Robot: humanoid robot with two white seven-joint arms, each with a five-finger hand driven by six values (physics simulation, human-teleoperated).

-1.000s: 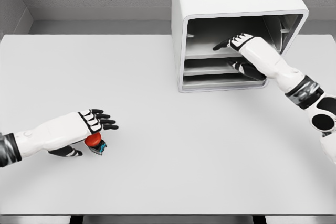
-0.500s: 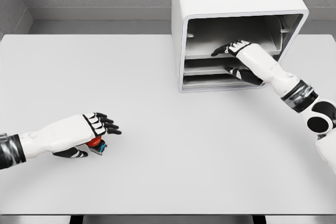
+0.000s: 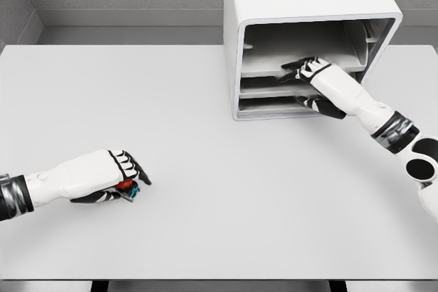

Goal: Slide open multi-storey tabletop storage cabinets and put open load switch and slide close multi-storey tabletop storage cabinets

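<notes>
Left hand (image 3: 113,176): lying low on the white table (image 3: 226,169), fingers curling around the load switch (image 3: 126,187), whose red button and blue base are showing beneath the palm.
Right hand (image 3: 316,83): reaching into the storage cabinet (image 3: 308,5), fingers lying on the upper tray's (image 3: 274,66) front edge, thumb below.

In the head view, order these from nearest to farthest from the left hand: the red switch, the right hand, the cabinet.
1. Red switch: under the left hand, at its fingers.
2. Cabinet: far right, at the table's back.
3. Right hand: farthest, at the cabinet's shelves.
</notes>
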